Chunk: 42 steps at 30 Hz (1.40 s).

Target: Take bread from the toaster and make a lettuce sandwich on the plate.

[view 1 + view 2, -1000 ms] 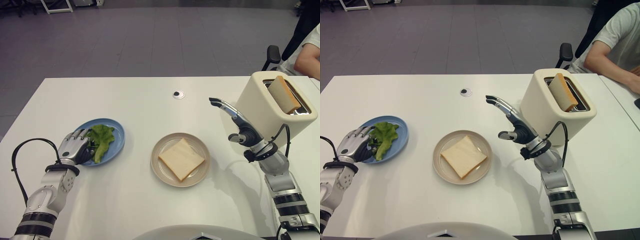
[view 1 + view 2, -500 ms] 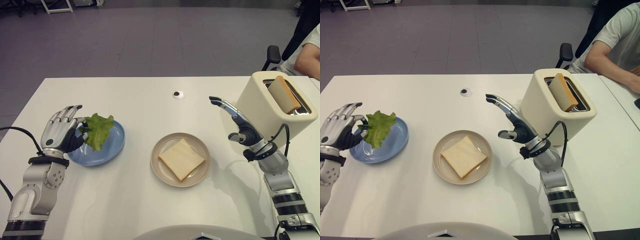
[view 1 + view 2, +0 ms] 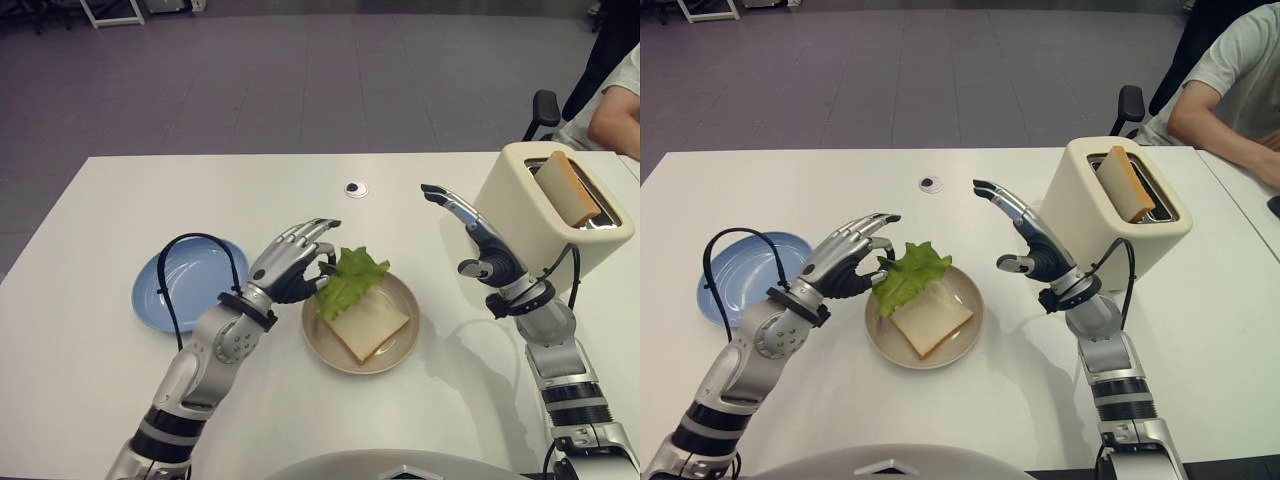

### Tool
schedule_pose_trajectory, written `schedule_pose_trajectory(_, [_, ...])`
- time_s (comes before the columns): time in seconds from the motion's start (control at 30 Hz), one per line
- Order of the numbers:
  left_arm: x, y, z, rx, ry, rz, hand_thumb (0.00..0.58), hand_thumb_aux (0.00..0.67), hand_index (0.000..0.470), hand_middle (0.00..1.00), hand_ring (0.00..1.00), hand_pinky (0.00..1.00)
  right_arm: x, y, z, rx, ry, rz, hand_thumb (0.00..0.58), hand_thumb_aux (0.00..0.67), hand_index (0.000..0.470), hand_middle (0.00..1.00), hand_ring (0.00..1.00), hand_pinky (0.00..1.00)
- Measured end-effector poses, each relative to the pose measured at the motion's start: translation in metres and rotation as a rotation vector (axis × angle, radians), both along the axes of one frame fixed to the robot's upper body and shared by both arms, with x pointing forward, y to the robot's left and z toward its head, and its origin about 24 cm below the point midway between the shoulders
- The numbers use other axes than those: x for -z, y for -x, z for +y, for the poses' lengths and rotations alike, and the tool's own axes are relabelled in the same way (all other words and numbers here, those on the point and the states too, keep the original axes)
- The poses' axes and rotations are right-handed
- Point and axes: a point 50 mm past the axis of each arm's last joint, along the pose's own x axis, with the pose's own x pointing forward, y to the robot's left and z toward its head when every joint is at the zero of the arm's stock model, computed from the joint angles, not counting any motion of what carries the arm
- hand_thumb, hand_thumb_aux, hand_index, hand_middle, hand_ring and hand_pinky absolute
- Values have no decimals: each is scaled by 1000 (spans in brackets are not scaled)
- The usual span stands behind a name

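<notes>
- Now pinches lettuce [image 3: 350, 280] in fingertips of left hand [image 3: 295, 268], above the far-left rim of plate [image 3: 385, 364], mid-tabletop.
- Places leaf just right of that hand, overlapping the far-left corner of bread slice [image 3: 368, 325]; contact unclear.
- Probably needs only a short rightward lowering; left hand nearer.
- Shows right hand [image 3: 480, 245] spread, holding nothing, beside toaster [image 3: 520, 215] at the tabletop's right edge, second slice [image 3: 570, 190] in its slot.

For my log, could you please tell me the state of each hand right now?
Left hand: shut on the lettuce, over the plate.
Right hand: open, holding nothing, beside the toaster.
</notes>
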Motion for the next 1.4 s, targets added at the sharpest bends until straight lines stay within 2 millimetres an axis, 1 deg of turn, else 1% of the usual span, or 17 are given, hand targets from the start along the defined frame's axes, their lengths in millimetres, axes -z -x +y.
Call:
schedule_pose_trajectory(0.1, [15, 0, -18, 52, -41, 15, 580, 670, 470, 0, 0, 0, -1, 0, 0, 1, -3, -5, 0, 0, 0, 0, 0, 0])
schedule_pose_trajectory(0.2, [24, 3, -25, 76, -79, 17, 580, 670, 470, 0, 0, 0, -1, 0, 0, 2, -4, -6, 0, 0, 0, 0, 0, 0])
schedule_pose_trajectory(0.37, [31, 6, -23, 75, -117, 21, 580, 670, 470, 0, 0, 0, -2, 0, 1, 0, -5, -12, 0, 0, 0, 0, 0, 0])
schedule_pose_trajectory(0.53, [37, 15, -23, 85, -123, 46, 580, 670, 470, 0, 0, 0, -3, 0, 1, 0, -5, -14, 0, 0, 0, 0, 0, 0])
schedule_pose_trajectory(0.67, [36, 21, -22, 94, -132, 48, 580, 670, 470, 0, 0, 0, -3, 0, 1, 0, -5, -13, 0, 0, 0, 0, 0, 0])
schedule_pose_trajectory(0.77, [36, 21, -21, 89, -138, 53, 580, 670, 470, 0, 0, 0, -3, 0, 1, 0, -5, -13, 0, 0, 0, 0, 0, 0])
schedule_pose_trajectory(0.9, [42, 19, -18, 76, -154, 71, 580, 670, 470, 0, 0, 0, -3, 0, 1, -2, -3, -12, 0, 0, 0, 0, 0, 0])
schedule_pose_trajectory(0.93, [43, 19, -18, 73, -157, 73, 297, 202, 142, 0, 0, 0, -3, 0, 1, -3, -3, -12, 0, 0, 0, 0, 0, 0])
schedule_pose_trajectory(0.97, [44, 19, -17, 71, -160, 75, 0, 0, 0, 0, 0, 0, -3, 0, 1, -3, -3, -12, 0, 0, 0, 0, 0, 0])
schedule_pose_trajectory(1.13, [45, 18, -15, 54, -179, 86, 0, 0, 0, 0, 0, 0, -3, 0, 1, -3, -2, -12, 0, 0, 0, 0, 0, 0])
schedule_pose_trajectory(1.2, [42, 17, -13, 48, -180, 81, 0, 0, 0, 0, 0, 0, -3, 0, 1, -3, -2, -11, 0, 0, 0, 0, 0, 0])
schedule_pose_trajectory(1.3, [25, 15, -6, 30, -154, 30, 0, 0, 0, 0, 0, 0, -3, 0, 1, -4, -1, -11, 0, 0, 0, 0, 0, 0])
schedule_pose_trajectory(1.4, [6, 12, 9, -18, -146, -33, 0, 0, 0, 0, 0, 0, -3, 0, 1, -3, -1, -11, 0, 0, 0, 0, 0, 0])
